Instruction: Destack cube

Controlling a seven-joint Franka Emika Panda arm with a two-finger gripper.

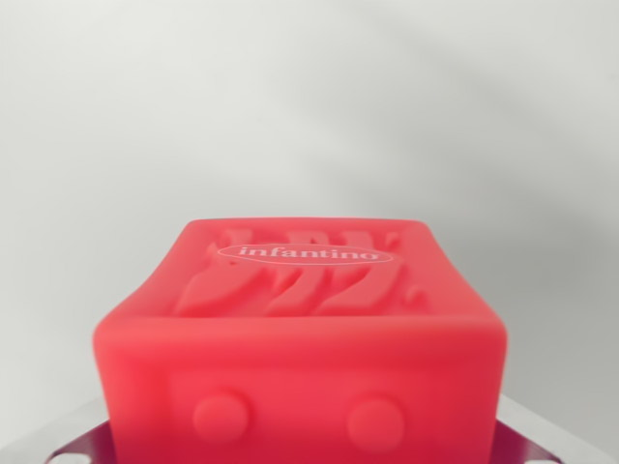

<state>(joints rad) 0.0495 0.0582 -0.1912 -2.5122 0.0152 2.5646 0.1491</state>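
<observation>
A red soft cube (302,329) fills the lower half of the wrist view, very close to the camera. Its upper face carries raised wavy stripes and a white "infantino" oval; its near face has two round bumps. My gripper (302,452) is around it: only purple and white parts of the fingers (70,445) show, at the bottom left and bottom right corners, with the cube pressed between them. The fingertips are hidden behind the cube. No second cube is visible.
Behind the cube there is only a plain, blurred white-grey surface (309,106) with soft shadows.
</observation>
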